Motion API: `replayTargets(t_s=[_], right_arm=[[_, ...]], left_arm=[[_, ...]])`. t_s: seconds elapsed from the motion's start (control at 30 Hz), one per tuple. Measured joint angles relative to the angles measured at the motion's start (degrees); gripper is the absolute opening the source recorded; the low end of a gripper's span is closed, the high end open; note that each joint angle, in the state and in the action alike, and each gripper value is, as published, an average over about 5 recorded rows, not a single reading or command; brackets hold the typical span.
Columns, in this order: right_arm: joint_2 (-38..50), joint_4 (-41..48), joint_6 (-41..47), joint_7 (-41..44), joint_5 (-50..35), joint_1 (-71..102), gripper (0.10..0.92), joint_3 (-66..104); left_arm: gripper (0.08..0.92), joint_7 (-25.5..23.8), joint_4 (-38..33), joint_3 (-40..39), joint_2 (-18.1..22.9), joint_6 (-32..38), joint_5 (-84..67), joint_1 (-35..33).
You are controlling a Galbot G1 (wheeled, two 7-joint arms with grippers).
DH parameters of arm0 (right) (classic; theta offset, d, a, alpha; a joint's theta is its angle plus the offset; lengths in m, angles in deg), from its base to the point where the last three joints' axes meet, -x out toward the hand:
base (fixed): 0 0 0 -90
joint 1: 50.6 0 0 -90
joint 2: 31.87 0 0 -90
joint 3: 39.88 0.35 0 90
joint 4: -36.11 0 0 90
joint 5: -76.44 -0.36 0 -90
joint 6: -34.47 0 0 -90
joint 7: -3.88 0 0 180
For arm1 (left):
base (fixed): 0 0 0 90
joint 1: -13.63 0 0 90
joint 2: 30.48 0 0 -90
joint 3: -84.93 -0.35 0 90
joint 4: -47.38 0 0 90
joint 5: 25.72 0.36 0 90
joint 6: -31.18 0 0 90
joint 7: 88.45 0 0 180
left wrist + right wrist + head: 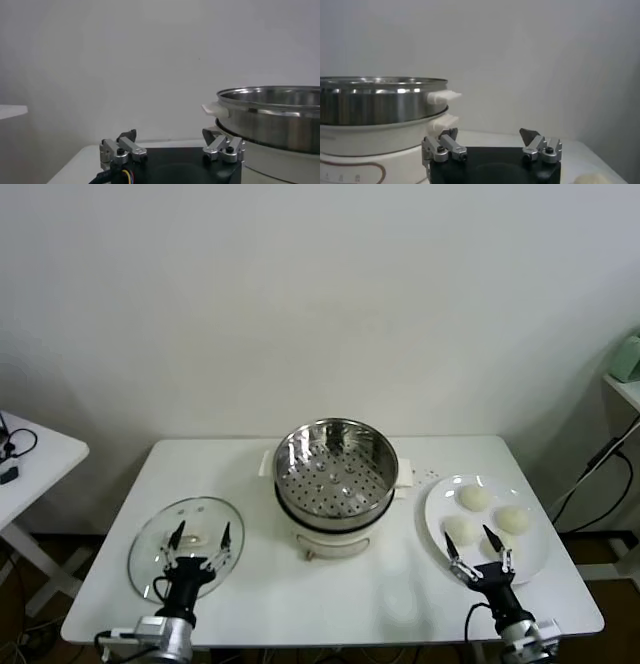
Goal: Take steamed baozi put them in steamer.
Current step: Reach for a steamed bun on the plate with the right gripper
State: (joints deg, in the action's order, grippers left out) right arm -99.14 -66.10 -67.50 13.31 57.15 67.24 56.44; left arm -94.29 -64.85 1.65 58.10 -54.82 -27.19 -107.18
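The steamer (334, 467) is shiny, perforated polished metal on a smooth cream, seemingly plastic pot (330, 536), while matt, smooth-skinned baozi (476, 497) lie on a glossy white plate (436, 506) just beyond the right gripper's (483, 551) black fingertips.

A plain indoor test room, set up like a lab rather than a home kitchen. A white table (330, 584) stands against a bare white wall (300, 294) with no cupboards, sink or stove. Cooking things sit on it: a steamer (335, 474) near the back edge, a glass lid (186, 546) toward the front left corner, a white plate (487, 526) by the right edge. Another white desk (30, 464) with black cables stands at the left, and loose cables (600, 474) hang at the right beside a shelf (625, 384).
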Motion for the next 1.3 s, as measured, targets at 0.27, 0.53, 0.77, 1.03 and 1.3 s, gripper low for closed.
replayTargets(t_s=[0.27,0.53,0.77,1.03,1.3], right_arm=[[6.4,2.8,2.9,3.3,0.3,-6.2,0.823,1.1],[18.5,10.0,6.5,12.3,1.4,-16.4,0.823,-1.9],[28.5,19.7,7.1,24.2,4.6,-30.9,0.823,-11.8],[33.6,32.4,5.5,39.4,11.3,-54.5,0.823,-32.4],[33.1,43.1,3.8,50.5,18.8,-73.9,0.823,-52.4]], left_arm=[[0.823,-0.3,-0.4,-0.4,-0.4,0.3,1.0,-0.5],[0.823,0.0,0.1,-0.8,-1.9,0.9,1.2,-1.1],[0.823,0.6,-0.6,-1.6,-2.1,-0.2,0.1,-1.0],[0.823,0.8,-1.0,-1.8,-2.8,-1.2,-1.2,-0.6],[0.823,1.1,-1.1,-2.1,-3.4,-2.1,-1.3,-0.1]])
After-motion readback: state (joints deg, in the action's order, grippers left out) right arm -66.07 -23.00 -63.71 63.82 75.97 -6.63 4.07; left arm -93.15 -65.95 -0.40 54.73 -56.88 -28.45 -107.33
